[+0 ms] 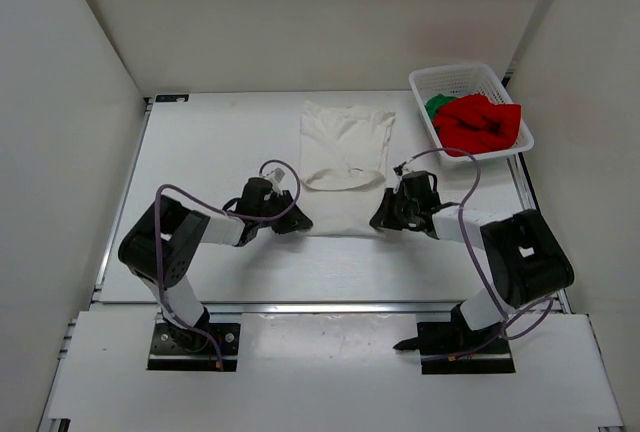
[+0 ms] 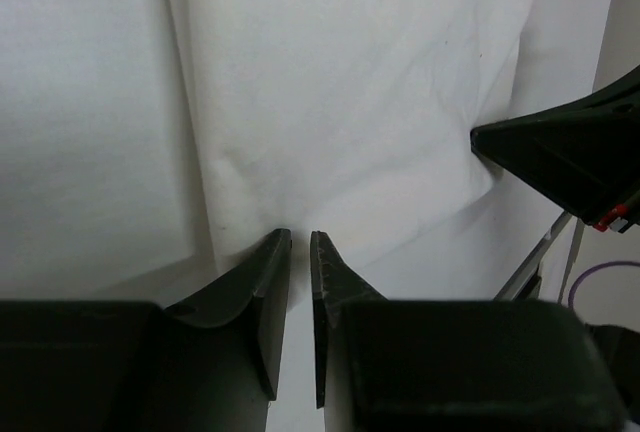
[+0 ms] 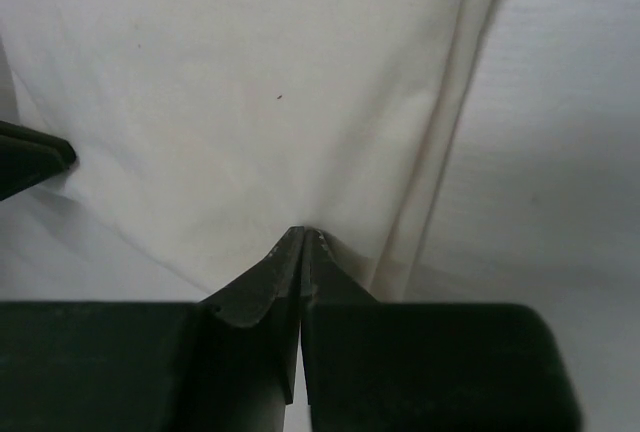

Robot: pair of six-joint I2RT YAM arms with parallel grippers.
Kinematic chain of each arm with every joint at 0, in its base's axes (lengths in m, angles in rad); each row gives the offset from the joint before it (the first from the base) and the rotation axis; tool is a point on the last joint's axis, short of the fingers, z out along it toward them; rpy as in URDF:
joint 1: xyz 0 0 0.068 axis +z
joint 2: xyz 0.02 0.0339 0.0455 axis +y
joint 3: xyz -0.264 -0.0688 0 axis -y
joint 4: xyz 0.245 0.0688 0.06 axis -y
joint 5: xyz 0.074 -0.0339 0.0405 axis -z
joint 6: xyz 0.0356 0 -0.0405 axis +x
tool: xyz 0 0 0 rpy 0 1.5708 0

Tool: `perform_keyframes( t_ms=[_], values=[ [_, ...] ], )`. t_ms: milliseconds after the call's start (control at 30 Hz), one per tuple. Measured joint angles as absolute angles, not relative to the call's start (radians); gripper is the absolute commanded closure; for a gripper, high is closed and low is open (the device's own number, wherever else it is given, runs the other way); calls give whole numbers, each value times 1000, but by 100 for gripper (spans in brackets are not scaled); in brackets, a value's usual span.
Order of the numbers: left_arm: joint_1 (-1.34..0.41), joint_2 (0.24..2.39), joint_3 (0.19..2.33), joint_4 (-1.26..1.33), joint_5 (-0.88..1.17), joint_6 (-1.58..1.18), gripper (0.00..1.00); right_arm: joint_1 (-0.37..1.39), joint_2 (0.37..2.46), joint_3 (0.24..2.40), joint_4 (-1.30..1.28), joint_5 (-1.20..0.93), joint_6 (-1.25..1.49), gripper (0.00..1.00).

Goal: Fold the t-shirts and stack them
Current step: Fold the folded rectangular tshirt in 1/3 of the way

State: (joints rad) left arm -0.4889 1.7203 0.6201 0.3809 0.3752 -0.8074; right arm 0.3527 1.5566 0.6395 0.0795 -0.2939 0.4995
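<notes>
Top view, table: you have a flat white table with both arm bases at its near edge.
Top view, white shirt: the cream-white cloth t-shirt lies mid-table, folded into a rectangle, collar uppermost.
Top view, basket: a white plastic mesh basket sits at the far right corner. It holds the bright red cloth t-shirt with the green cloth t-shirt beside it.
Top view, left arm: your left arm is elbow-out to the left with the forearm low and reaching right. The left gripper is at the white shirt's near left corner.
Top view, right arm: your right arm mirrors it, with the right gripper at the near right corner.
Left wrist view, left gripper: the jaws are parted by a narrow slit and the tips are at the shirt's hem. You cannot tell whether cloth sits in the slit. The other gripper shows at the right.
Right wrist view, right gripper: the fingers are pressed together with the tips on the hem of the shirt. Creases run toward the tips, but whether cloth is caught cannot be told.
</notes>
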Motion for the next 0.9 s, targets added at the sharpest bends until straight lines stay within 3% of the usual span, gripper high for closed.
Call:
perform_keyframes(
  t_ms=[200,467,700,900],
  values=[
    [-540,1573,469,383,364,-800,72,434,1407,509,82,-250,539,100],
    [-566,1392,460,201,321,-745,69,459,1299,612,-81,-210,516,100],
    [-663,1398,498,200,285,-729,68,551,1525,768,-6,-231,495,100],
    [-632,1467,467,234,284,-729,68,559,1744,912,-1,-233,476,99]
  ],
)
